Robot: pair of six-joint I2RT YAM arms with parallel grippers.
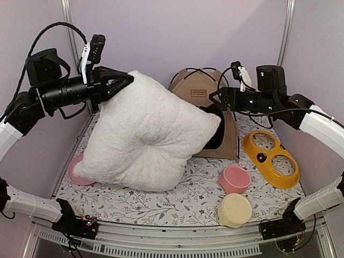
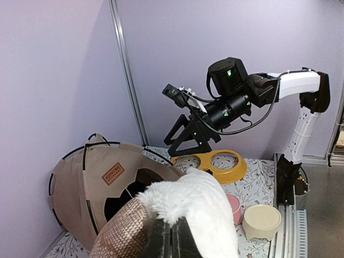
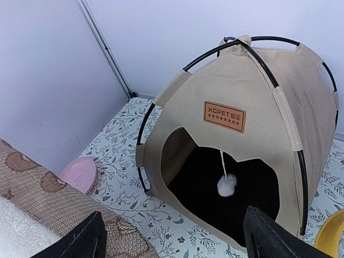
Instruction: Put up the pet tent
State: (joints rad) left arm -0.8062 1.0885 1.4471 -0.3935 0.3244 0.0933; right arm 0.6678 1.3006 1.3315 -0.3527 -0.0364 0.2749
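In the top view, the left gripper [image 1: 124,80] is pinching the far left corner of the cushion [image 1: 145,137] and holding it raised, white fluffy side up. The cushion's near edge appears to be resting on the mat [image 1: 161,207]. The tent [image 1: 196,88] is standing upright at the far middle, partly hidden behind the cushion. The right gripper [image 1: 214,101] is hovering just right of the tent, its fingers spread around nothing. A yellow feeder [image 1: 271,161] is lying on the right. A pink bowl [image 1: 234,179] and a cream bowl [image 1: 235,209] are sitting at the near right, and a pink dish [image 1: 74,173] is showing at the left edge of the cushion.

In the left wrist view, the jaws are pressing together on the cushion's edge, and the tent is sitting behind it on the left.

In the right wrist view, the 2 fingers are standing wide apart before the tent. Its label [image 3: 224,116] is facing the camera, and the pom-pom [image 3: 227,185] is hanging in the doorway [image 3: 199,177].
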